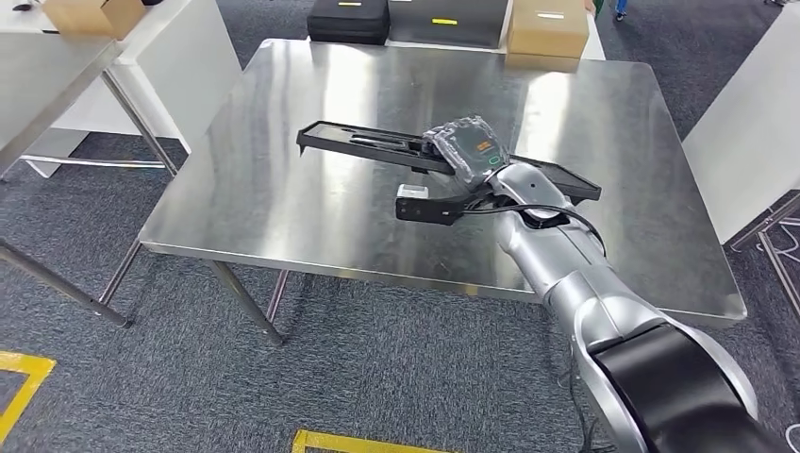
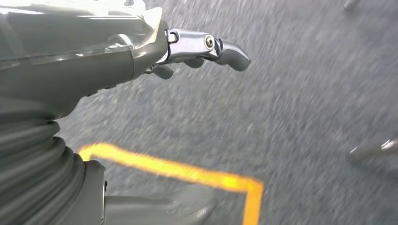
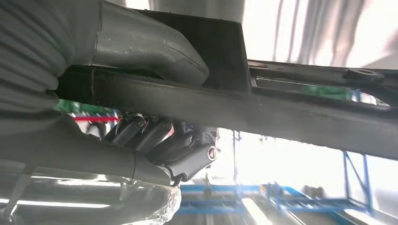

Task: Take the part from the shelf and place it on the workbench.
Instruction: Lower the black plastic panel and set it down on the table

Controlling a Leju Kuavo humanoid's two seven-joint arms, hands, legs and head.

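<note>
Part point(image 1: 377, 143): long, flat black frame, held level above the steel worktop point(image 1: 283, 189), near its middle; contact with the surface could not be told. Right hand point(image 1: 467, 149): closed around the part near its midpoint, thumb point(image 3: 155, 49) on one face, fingers point(image 3: 159, 138) curled under the other. Left hand point(image 2: 206, 47): hung over grey carpet point(image 2: 305, 93) beside a yellow floor line point(image 2: 187, 172), fingers extended, holding nothing. Cardboard box point(image 1: 547, 28) and black case point(image 1: 349, 19) stood beyond the worktop's far edge.

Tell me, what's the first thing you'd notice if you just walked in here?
Probably the long black part, held up over the middle of the shiny steel workbench by the robot's right hand, which grips it near its middle. After that, the silver right arm reaching in from the lower right, and the cardboard box beyond the bench's far edge.
</note>
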